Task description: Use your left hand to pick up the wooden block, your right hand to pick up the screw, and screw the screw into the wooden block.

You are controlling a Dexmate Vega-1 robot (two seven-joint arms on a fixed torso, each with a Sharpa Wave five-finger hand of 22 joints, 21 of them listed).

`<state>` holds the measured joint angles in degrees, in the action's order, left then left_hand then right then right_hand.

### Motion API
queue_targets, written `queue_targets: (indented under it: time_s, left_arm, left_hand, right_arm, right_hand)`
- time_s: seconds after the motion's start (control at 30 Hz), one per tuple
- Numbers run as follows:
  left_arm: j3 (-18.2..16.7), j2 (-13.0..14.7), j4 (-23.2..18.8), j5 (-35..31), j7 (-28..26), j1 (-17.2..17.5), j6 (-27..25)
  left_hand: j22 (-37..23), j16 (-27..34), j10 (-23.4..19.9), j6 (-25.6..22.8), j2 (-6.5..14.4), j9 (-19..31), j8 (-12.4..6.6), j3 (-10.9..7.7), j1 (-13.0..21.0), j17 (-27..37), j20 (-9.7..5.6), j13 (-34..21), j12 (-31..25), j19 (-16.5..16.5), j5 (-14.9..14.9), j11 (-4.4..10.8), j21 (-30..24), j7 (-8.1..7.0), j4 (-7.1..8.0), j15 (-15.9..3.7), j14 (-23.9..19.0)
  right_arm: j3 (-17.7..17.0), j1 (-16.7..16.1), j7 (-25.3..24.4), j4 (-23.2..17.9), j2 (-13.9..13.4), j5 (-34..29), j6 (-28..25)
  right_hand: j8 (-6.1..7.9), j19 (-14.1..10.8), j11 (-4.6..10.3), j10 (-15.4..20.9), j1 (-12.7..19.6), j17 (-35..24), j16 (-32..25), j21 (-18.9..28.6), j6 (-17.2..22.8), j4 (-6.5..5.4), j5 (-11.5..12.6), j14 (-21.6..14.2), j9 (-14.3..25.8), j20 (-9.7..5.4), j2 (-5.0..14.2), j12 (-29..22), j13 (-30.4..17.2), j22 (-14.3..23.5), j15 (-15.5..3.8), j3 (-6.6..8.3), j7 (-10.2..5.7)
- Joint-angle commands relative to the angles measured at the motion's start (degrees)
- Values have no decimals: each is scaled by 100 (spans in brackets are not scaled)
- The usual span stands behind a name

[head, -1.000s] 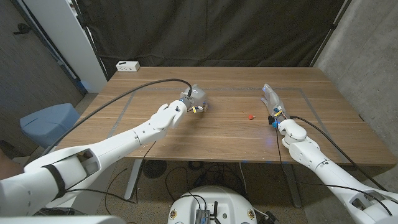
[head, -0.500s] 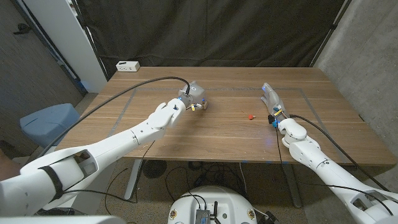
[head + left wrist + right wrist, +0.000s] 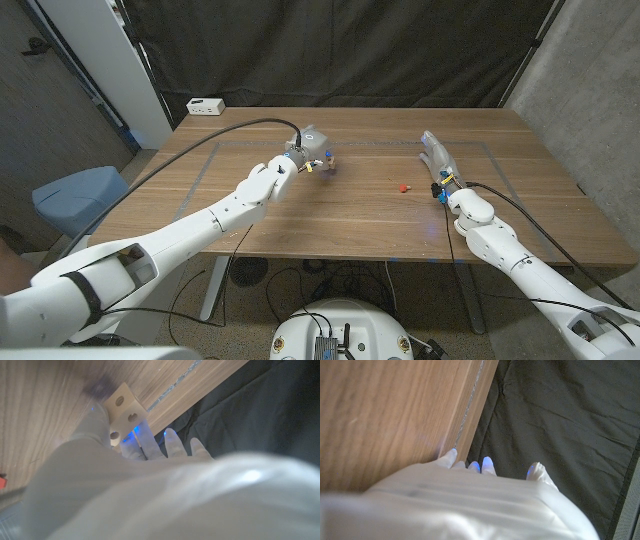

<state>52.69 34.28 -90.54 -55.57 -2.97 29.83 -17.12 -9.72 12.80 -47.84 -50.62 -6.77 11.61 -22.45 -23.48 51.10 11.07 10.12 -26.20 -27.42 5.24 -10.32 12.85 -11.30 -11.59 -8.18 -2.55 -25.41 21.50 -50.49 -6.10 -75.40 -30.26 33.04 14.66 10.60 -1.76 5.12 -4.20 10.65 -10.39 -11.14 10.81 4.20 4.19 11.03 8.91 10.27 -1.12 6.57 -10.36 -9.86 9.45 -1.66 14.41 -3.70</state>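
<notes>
The big wooden worktop (image 3: 330, 215) is carrying the red screw, and the left hand (image 3: 300, 157) is reaching out over its far left part and holding the wooden block (image 3: 124, 414) up above it, with fingers lying along its side. The right hand (image 3: 437, 160) is waiting with its fingers apart and holding nothing, so the picking up is only beginning and all the screwing is left. The tiny red screw (image 3: 402, 186) is lying near the right hand, with lots of open room around it and every edge well apart.
</notes>
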Motion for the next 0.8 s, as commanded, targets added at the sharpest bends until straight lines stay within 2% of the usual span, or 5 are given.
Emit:
queue_targets:
  time_s: [0.03,0.27,0.43,0.73,0.8]
  left_arm:
    - [-264,-151,-138,610,-322,163,-86]
    - [-386,-299,-84,1048,-557,191,-50]
    - [-433,-370,-2,1306,-821,194,86]
    - [-528,-538,123,1827,-1025,185,159]
    - [-545,-569,152,1953,-1041,171,188]
  left_hand:
    - [-18,34,-67,-69,50,7,-53,23,9,14,3,-26,-19,32,-19,-16,15,-31,-16,-647,-81]
    - [-19,35,-97,-105,51,4,-60,37,18,12,-13,-39,-13,64,-18,-18,9,4,-20,-589,-110]
    - [-22,64,-126,-112,51,0,-52,56,20,9,-75,-54,-1,164,-16,-20,-19,8,-21,-536,-217]
    - [-29,67,-145,-134,54,-3,-46,75,56,-2,-154,-63,29,311,-14,-19,-55,27,-37,-534,-297]
    - [-30,54,-146,-136,57,-4,-44,77,61,-3,-159,-63,35,317,-14,-19,-54,22,-37,-533,-274]
  right_arm:
    - [-21,-45,-174,-379,-212,-151,-231]
    - [-55,-126,-397,-809,-481,-341,-540]
    - [-32,-157,-463,-1055,-675,-470,-817]
    - [30,-151,-567,-1260,-896,-796,-1020]
    - [35,-150,-619,-1303,-925,-867,-1065]
  right_hand:
    - [29,-73,40,20,-5,-16,3,51,70,9,32,11,6,5,10,-20,-20,20,-25,68,-5]
    - [57,-159,42,76,34,-5,-5,66,160,49,33,-37,6,7,-15,-36,-20,16,-15,78,-30]
    - [129,-212,16,313,128,11,-14,55,416,129,34,-116,12,0,-30,-99,-24,13,-45,112,6]
    - [139,-244,20,332,217,15,-15,49,494,189,25,-148,14,-18,-8,-86,-27,10,-56,157,24]
    - [137,-294,20,373,321,17,-22,53,523,248,22,-190,15,-26,43,-87,-28,8,-75,223,25]
